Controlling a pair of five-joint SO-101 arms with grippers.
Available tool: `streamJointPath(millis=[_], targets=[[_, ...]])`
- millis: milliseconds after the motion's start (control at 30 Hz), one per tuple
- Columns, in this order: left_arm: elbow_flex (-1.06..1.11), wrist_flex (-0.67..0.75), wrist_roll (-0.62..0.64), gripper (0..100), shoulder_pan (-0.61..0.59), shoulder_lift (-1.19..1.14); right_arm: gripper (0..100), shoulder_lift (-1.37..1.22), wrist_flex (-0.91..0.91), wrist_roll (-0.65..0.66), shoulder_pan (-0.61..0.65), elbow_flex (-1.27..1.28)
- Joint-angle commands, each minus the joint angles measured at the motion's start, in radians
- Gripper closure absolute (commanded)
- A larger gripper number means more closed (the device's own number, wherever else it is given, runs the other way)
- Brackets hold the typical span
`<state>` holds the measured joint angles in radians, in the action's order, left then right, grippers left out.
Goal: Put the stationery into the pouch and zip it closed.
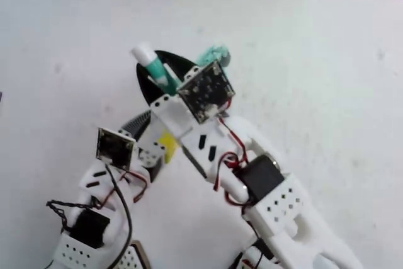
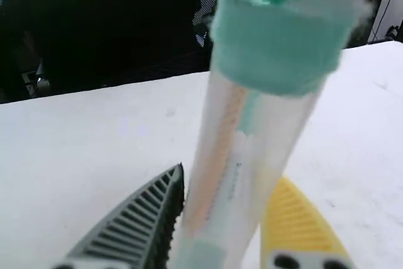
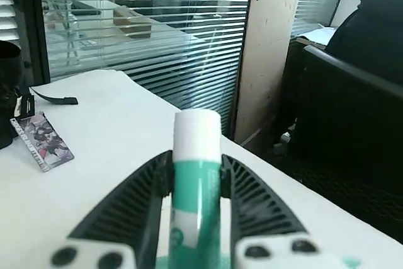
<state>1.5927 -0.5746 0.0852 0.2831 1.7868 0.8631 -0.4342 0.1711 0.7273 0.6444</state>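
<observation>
A card (image 3: pixel 41 140) lies flat on the table (image 1: pixel 302 61), well to the left of the arms.

The left gripper (image 2: pixel 232 177) sits near the table's near-left middle (image 1: pixel 154 131). Its grey and yellow fingers are clamped on the clear pouch (image 2: pixel 252 124). It grips the pouch low on the body, so the long end points away to the far right. That seems meant to hold the pouch steady for things to go in. Something orange stands inside the pouch, perhaps a pencil, but it is too blurred to say. The pouch's base is cut off at the picture's edge.

Just to the right and farther off, the right gripper (image 3: pixel 196 157) is closed on a glue stick (image 3: pixel 196 193). It holds the green body, and the white cap juts past the fingertips toward the far left (image 1: pixel 150 62). Held level like this, the stick looks carried rather than set down.

The right arm crosses over the pouch and hides its middle. From above only the pouch's teal end (image 1: pixel 214 55) shows beyond the arm, on its far right.

The dark leaf-shaped patch around the glue stick reads mostly as the right gripper's black fingers. I cannot judge how near the glue stick is to going in.
</observation>
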Motion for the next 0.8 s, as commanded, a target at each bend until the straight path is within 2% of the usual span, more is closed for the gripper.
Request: streamJointPath(millis=[0, 200, 433, 600, 767], targets=[[-0.043, 0.035, 0.038, 80, -0.051, 0.008, 98.1, 0.09, -0.084, -0.009, -0.015, -0.005], [-0.043, 0.034, 0.04, 80, -0.051, 0.008, 98.1, 0.168, -0.236, -0.008, -0.036, -0.005], [-0.044, 0.031, 0.04, 80, -0.051, 0.008, 98.1, 0.246, -0.326, -0.008, -0.099, 0.0], [-0.044, 0.031, 0.04, 80, -0.051, 0.008, 98.1, 0.24, -0.298, 0.0, -0.096, -0.003], [-0.043, 0.031, 0.041, 80, -0.045, 0.008, 98.1, 0.188, -0.107, 0.038, -0.094, -0.003]])
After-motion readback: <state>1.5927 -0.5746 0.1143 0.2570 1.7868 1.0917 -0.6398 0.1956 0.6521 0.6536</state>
